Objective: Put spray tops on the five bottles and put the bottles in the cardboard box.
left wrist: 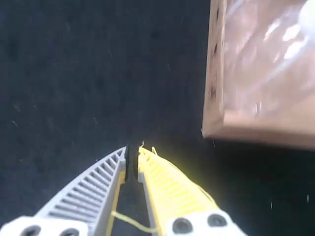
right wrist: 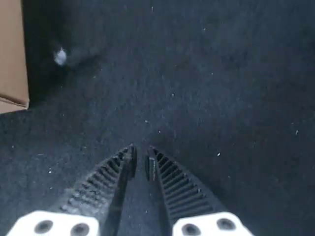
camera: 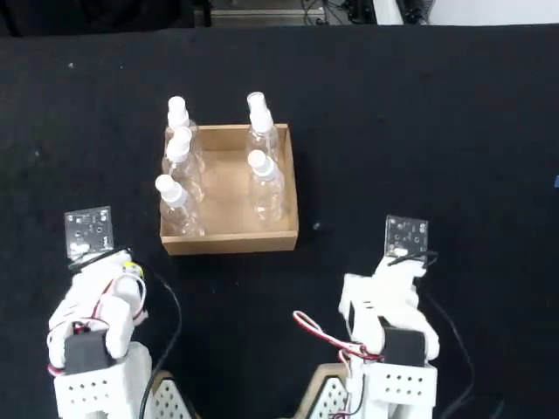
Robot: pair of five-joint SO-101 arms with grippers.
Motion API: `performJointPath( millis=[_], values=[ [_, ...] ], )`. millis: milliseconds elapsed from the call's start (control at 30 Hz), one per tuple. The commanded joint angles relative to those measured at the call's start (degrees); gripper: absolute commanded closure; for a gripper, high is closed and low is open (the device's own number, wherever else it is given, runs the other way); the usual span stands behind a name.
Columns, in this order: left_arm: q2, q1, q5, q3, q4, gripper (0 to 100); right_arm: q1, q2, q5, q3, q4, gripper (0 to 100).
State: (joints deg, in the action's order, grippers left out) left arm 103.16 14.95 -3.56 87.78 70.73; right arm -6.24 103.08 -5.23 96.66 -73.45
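Note:
The cardboard box [camera: 229, 242] stands at the table's middle. Several clear bottles with white spray tops stand upright inside it: three along its left wall [camera: 181, 150] and two along its right wall [camera: 262, 170]. My left arm [camera: 96, 305] is folded back at the near left, short of the box's front left corner [left wrist: 216, 98]. Its gripper [left wrist: 132, 152] is shut and holds nothing. My right arm [camera: 389, 305] is folded back at the near right. Its gripper [right wrist: 140, 155] is shut over bare cloth, with the box's corner [right wrist: 12, 54] off to one side.
Black cloth [camera: 419, 131] covers the whole table. A small pale speck [right wrist: 60, 56] lies on the cloth just beyond the box's front right corner. There is open cloth all around the box.

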Motion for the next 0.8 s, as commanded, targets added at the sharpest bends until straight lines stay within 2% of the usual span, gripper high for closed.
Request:
performJointPath(
  millis=[0, 133, 567, 767],
  values=[
    [1.3, -0.6, -0.5, 1.7, 0.3, 97, 0.4, 5.5, 0.7, -0.2, -1.3, 98.7],
    [1.4, -0.3, -0.7, 10.2, 1.0, 97, 0.4, 5.5, 0.7, -0.2, -1.3, 98.7],
    [1.3, -0.1, -0.5, 9.5, 2.2, 97, 0.7, 5.5, 0.7, -0.2, -1.3, 98.7],
    [1.5, -6.6, -0.5, 9.5, 2.3, 97, 0.9, 5.7, 0.7, -0.2, -1.3, 98.7]
  ],
)
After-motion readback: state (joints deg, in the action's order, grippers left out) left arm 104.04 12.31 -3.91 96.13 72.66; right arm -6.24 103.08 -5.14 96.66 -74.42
